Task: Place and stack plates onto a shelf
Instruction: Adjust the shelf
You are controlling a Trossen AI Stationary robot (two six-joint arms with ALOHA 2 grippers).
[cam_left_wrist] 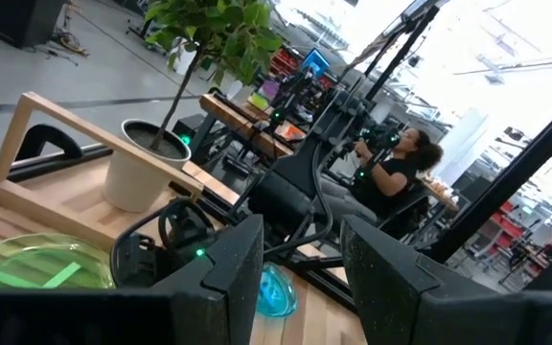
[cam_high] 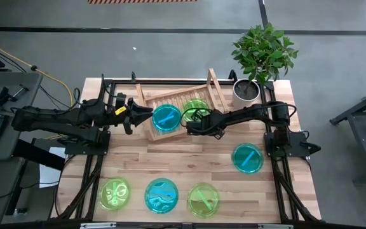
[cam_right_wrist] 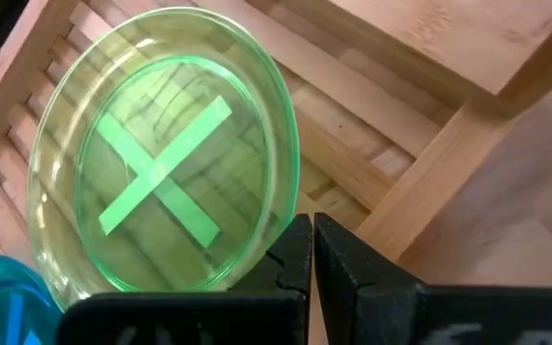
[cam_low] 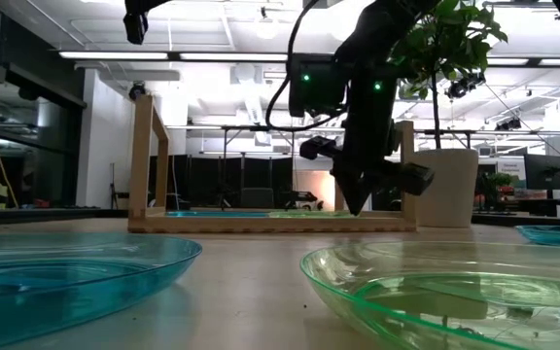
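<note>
Here, my right gripper, jaws shut and empty, hovers at the rim of the green plate lying on the shelf. My left gripper, jaws parted, apparently empty, waits high above the table. Next: fetch another plate off the table.

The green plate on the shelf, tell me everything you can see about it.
The green plate is round, translucent lime plastic with a raised rim and a lighter green cross mark in its middle. It lies flat on the slats of the wooden shelf, beside a cyan-blue plate whose rim reaches it. The shut right gripper hangs at its edge; whether the tips touch the plate cannot be told.
</note>
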